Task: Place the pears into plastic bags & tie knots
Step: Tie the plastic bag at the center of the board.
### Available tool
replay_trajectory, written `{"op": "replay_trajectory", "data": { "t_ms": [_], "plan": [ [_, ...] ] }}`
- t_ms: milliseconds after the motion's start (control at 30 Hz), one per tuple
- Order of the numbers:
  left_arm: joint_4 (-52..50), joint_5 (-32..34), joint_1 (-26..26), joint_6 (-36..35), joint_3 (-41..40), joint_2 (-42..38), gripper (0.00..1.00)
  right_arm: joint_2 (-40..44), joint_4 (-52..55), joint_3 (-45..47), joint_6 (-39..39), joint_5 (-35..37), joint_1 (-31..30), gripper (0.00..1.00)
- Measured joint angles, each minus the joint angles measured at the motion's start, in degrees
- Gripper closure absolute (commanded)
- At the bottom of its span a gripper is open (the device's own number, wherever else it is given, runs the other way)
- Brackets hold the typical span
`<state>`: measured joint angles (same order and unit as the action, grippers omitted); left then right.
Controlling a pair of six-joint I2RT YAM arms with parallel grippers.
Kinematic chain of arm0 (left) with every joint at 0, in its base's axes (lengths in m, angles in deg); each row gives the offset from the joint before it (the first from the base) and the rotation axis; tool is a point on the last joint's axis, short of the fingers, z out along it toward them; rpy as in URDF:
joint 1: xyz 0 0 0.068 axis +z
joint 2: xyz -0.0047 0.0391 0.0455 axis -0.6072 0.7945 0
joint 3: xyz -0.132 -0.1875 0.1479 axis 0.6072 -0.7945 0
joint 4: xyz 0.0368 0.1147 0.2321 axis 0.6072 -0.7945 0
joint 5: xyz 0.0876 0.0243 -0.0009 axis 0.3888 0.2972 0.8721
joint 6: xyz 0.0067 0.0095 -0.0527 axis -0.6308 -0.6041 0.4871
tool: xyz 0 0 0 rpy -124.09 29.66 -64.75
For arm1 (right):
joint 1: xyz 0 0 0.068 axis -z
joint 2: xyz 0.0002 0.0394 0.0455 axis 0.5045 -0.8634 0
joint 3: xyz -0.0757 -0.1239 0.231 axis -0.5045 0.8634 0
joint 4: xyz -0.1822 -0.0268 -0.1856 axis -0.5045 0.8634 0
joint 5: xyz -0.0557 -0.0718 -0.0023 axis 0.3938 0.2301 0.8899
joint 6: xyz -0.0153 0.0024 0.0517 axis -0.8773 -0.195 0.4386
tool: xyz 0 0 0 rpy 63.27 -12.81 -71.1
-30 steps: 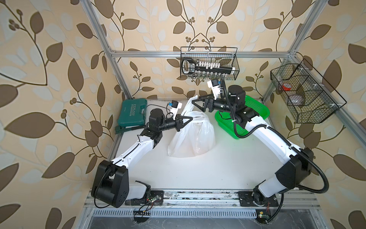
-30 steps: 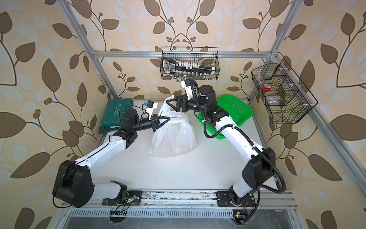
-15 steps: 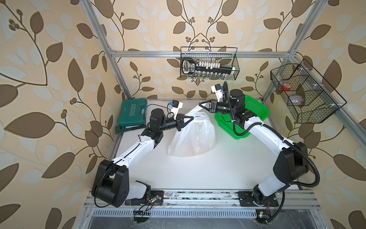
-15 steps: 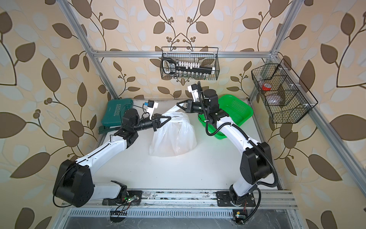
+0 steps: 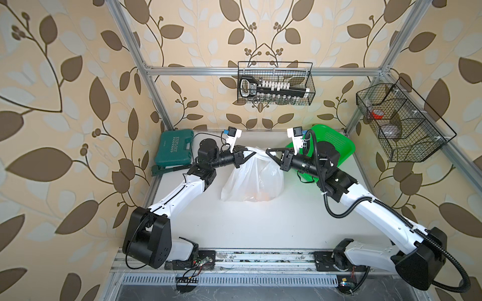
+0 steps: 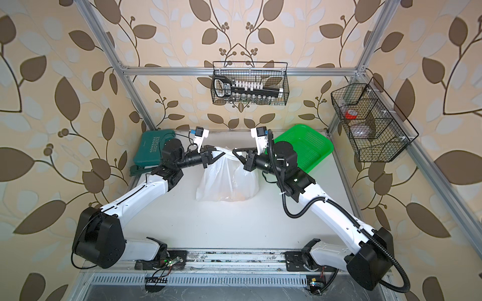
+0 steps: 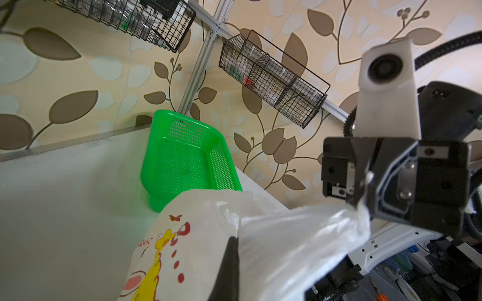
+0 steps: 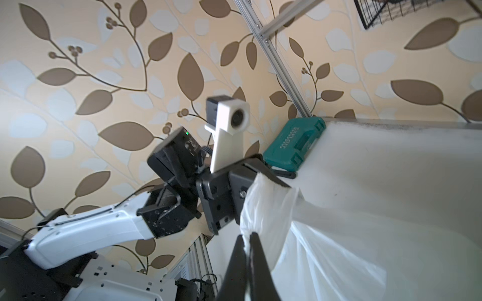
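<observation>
Two top corners of the plastic bag (image 5: 254,177) are pinched, one by the clenched left pincer (image 5: 249,156), one by the clenched right pincer (image 5: 270,153). It stands mid-surface (image 5: 247,229), orange pears (image 5: 257,198) dimly visible inside, green basket (image 5: 336,142) just right.

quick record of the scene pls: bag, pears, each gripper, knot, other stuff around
plastic bag: white, standing between the arms, top stretched out sideways
pears: orange shapes showing through the bag's bottom; count unclear
left gripper: shut on the bag's top
right gripper: shut on the bag's top, opposite side
knot: none tied yet
other: green basket behind the right arm; tool case back left
</observation>
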<state>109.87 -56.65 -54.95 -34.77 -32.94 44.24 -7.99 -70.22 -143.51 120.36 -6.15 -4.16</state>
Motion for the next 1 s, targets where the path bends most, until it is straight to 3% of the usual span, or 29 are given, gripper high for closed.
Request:
{"op": "replay_trajectory", "data": {
  "t_ms": [200,467,667,1000],
  "plan": [
    [-2.58,-1.99,-0.33,0.74,-0.15,1.03,1.0,-1.18,-6.03,9.75,1.92,9.09,-2.69,1.0],
    [-3.58,-2.08,0.17,1.55,-0.31,1.36,1.0,-8.39,-11.08,8.7,3.02,13.09,-2.71,1.0],
    [-3.56,-3.13,0.87,2.64,-0.24,2.16,0.61,-10.25,-11.08,8.35,3.5,14.16,-2.64,1.0],
    [-3.82,-5.97,1.16,3.48,-0.17,2.14,0.4,-10.82,-9.6,8.35,3.65,15.02,-2.64,1.0]
  ]
}}
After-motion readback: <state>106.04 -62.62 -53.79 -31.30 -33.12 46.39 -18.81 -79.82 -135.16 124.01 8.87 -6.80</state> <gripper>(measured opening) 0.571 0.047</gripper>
